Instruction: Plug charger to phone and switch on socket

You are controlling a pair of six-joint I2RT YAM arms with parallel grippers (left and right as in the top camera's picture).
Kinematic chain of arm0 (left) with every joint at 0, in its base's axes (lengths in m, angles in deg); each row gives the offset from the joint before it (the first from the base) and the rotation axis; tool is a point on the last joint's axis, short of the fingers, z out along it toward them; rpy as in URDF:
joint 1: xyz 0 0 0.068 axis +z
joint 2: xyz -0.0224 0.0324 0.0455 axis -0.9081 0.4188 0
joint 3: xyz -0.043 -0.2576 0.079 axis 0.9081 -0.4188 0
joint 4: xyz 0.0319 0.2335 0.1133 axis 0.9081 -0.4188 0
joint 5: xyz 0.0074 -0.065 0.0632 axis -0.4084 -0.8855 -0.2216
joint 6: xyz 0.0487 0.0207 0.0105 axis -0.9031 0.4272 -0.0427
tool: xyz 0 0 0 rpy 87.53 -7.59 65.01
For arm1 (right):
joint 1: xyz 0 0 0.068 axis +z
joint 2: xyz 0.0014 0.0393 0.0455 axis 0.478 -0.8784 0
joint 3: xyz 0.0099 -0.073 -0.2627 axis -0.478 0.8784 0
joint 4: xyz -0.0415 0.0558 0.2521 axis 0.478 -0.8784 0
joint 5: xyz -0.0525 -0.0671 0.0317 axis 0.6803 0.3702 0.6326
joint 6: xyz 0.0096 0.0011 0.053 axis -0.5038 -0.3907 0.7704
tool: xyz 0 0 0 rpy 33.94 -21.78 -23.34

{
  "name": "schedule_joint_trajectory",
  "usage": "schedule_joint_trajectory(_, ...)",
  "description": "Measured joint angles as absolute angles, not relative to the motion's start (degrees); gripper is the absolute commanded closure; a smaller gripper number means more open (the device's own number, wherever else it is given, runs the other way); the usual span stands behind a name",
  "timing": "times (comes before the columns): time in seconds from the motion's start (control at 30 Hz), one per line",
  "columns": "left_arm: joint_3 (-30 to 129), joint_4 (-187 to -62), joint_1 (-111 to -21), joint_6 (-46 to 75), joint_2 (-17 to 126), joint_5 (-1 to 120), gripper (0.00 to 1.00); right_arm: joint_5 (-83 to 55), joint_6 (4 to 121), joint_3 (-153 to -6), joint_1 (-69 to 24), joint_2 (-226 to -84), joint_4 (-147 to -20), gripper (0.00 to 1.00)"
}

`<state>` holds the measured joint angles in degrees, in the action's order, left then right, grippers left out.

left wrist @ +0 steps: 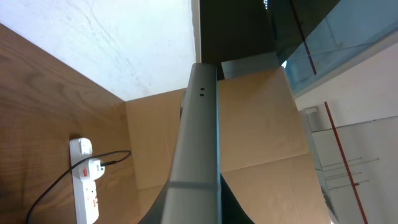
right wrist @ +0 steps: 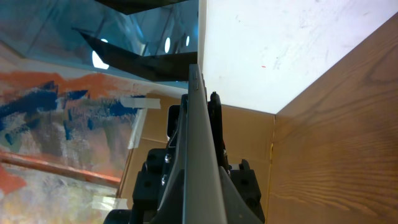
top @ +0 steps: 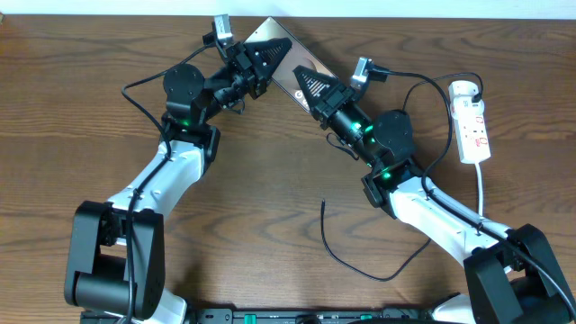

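The left gripper (top: 265, 58) and right gripper (top: 309, 81) both pinch the flat dark brown phone (top: 290, 56) at twelve o'clock. The thin black charger cable (top: 323, 236) lies loose at five o'clock, the narrow white socket strip (top: 472, 121) at three.

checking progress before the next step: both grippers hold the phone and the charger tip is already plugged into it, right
No. The left gripper and right gripper do hold the phone, but the charger tip is not plugged into it: the overhead view shows it lying loose on the table, apart from the phone.
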<state>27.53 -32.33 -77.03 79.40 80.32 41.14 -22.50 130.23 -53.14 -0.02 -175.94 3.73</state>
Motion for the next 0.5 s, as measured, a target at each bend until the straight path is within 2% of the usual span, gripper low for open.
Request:
schedule_joint_trajectory(0.3, 27.53, -32.22, -77.03, 79.42, 80.32, 41.16, 0.93, -22.54, 130.34, -53.14, -0.02, -175.94, 3.73, 0.98)
schedule_joint_trajectory(0.33, 27.53, -32.15, -77.03, 79.42, 80.32, 41.16, 0.92, -22.54, 130.34, -53.14, -0.02, -175.94, 3.75, 0.96)
schedule_joint_trajectory(0.4, 27.53, -32.02, -77.03, 79.42, 80.32, 41.18, 0.93, -22.54, 130.32, -53.16, -0.02, -175.94, 3.78, 0.85)
schedule_joint_trajectory(0.43, 27.53, -32.02, -77.03, 79.44, 80.32, 41.18, 0.93, -22.61, 129.47, -53.16, 0.02, -175.94, 3.54, 0.75)
schedule_joint_trajectory(0.5, 27.53, -32.02, -77.12, 79.42, 80.32, 41.16, 0.93, -23.18, 127.68, -53.14, 0.09, -175.98, 2.73, 0.73)
